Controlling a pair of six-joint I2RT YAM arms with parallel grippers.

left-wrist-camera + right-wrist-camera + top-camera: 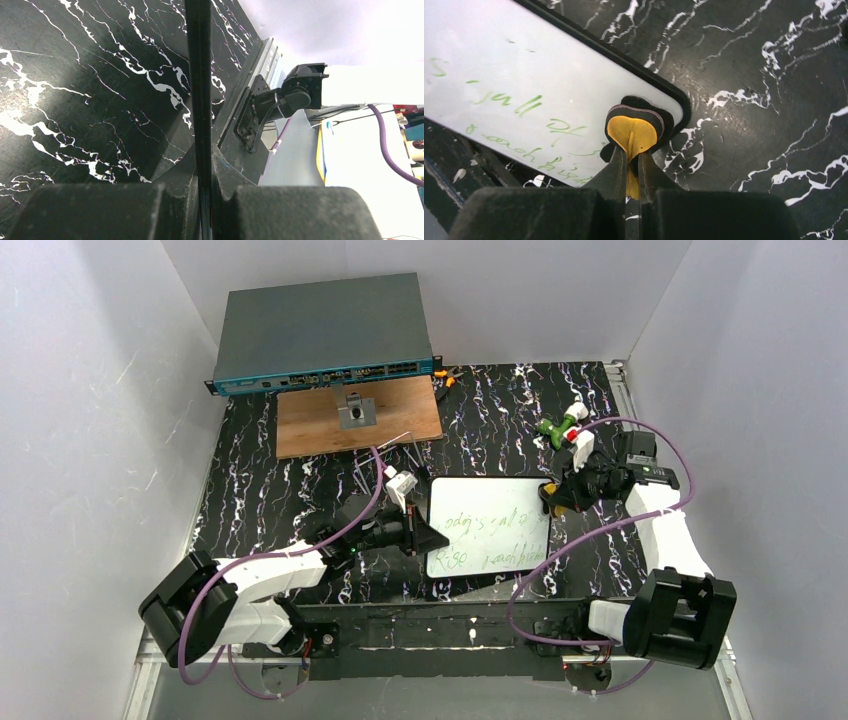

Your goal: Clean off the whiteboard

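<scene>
While the left tool (428, 533) clamps the whiteboard (500, 496) by its left rim, holding it up above the tabletop (480, 420) | right tool (631, 175) pinches a yellow-and-black eraser pad (634, 131) at its far right corner | green writing (480, 524) not yet erased

1. The left arm (270, 575) stretches low, forward and to the right from its base.
2. The left gripper (420, 532) is pinched closed on the left rim of the whiteboard (490, 540).
3. The right arm (668, 530) folds at the elbow, its forearm pointing left.
4. The right gripper (553, 498) is clamped on a yellow-and-black pad (632, 131).
</scene>
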